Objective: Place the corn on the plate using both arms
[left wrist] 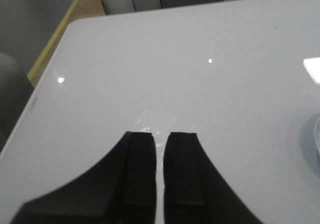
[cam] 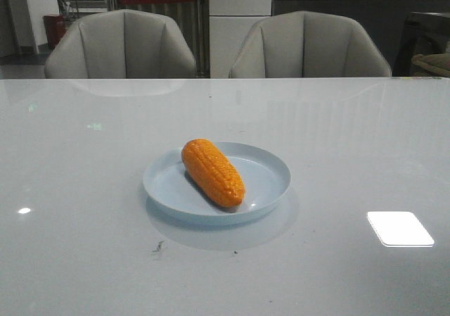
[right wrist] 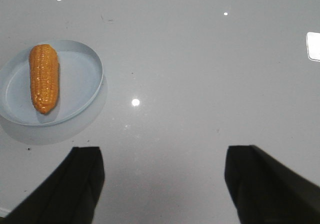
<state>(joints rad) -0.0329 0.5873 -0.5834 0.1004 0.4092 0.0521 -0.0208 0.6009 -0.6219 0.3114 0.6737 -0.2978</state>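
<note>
The orange corn [cam: 212,172] lies slantwise on the pale blue plate [cam: 267,186] at the middle of the white table. Both also show in the right wrist view: the corn [right wrist: 43,77] on the plate [right wrist: 82,79]. My right gripper [right wrist: 162,156] is open and empty, its fingers wide apart above bare table beside the plate. My left gripper [left wrist: 160,136] is shut with only a thin slit between its fingers, empty, above bare table. An edge of the plate [left wrist: 316,140] shows at the border of the left wrist view. Neither arm shows in the front view.
Two grey chairs [cam: 123,45] [cam: 309,45] stand behind the table's far edge. The table's corner and side edge [left wrist: 50,69] show in the left wrist view. Bright light reflections [cam: 399,228] lie on the glossy tabletop.
</note>
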